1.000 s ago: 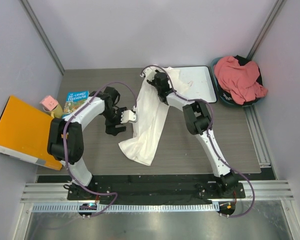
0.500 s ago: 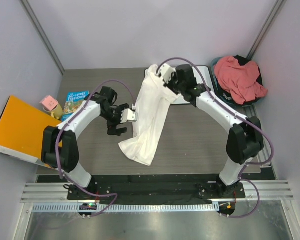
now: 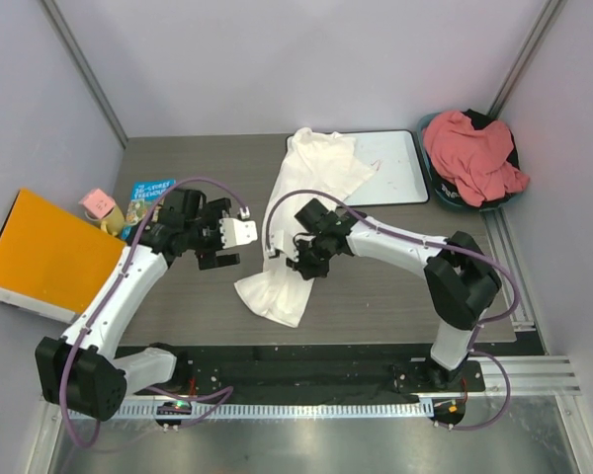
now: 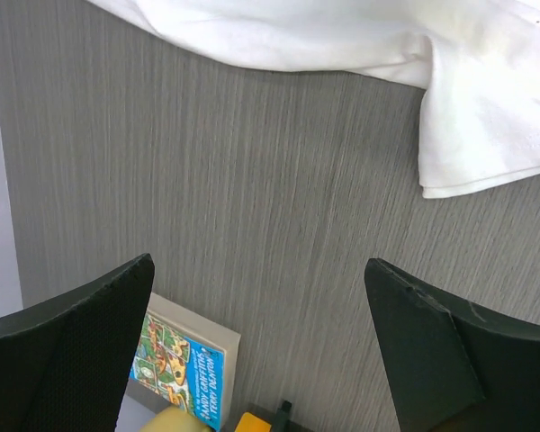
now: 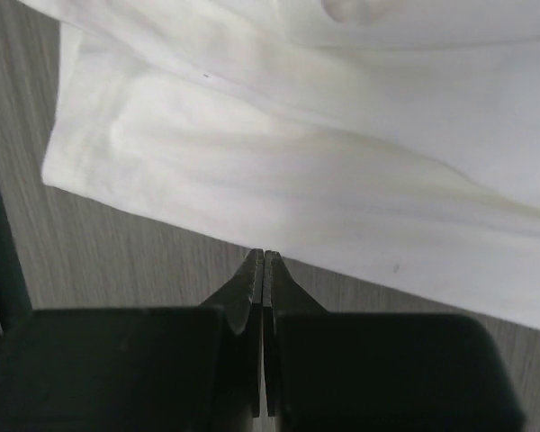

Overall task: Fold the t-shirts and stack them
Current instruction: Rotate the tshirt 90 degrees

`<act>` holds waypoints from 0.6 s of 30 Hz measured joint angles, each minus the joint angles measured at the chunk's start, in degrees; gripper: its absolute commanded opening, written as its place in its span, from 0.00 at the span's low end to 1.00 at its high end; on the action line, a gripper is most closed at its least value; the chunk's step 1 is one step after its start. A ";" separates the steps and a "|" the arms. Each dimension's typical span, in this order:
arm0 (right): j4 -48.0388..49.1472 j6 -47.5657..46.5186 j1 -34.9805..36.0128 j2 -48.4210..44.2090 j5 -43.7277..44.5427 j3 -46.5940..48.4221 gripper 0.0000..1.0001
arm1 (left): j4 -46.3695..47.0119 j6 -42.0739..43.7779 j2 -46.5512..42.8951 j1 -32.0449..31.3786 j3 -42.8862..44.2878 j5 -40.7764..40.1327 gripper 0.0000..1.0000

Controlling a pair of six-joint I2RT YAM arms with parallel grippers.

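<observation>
White crumpled cloth t-shirt (image 3: 277, 286), one of two, stretches from the glossy whiteboard (image 3: 390, 168) to near the table's front edge. The salmon-pink t-shirt (image 3: 471, 156) fills a teal basket (image 3: 445, 197). The left gripper (image 3: 239, 233) is beside the white shirt and the right gripper (image 3: 301, 265) is over it.

Left wrist: the black fingers (image 4: 81, 351) are spread wide, with the shirt's hem (image 4: 486, 117) beyond them; the one picture book's (image 4: 180, 364) title is unreadable.

Right wrist: the fingers (image 5: 243, 297) are pressed together on nothing, with the shirt's edge (image 5: 297, 153) just past the tips.

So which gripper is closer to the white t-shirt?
Right. The right gripper is over the white t-shirt, at its edge; the left gripper is beside it, above the table.
</observation>
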 measured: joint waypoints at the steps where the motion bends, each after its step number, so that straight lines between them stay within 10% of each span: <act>1: 0.04 0.00 0.96 0.46 -0.48 0.20 0.01 | 0.20 -0.17 -0.09 -0.02 -0.17 -0.31 1.00; 18: 1.46 0.26 2.58 11.06 -0.35 4.35 0.01 | 8.63 -2.45 -7.26 -0.02 -8.13 -3.48 1.00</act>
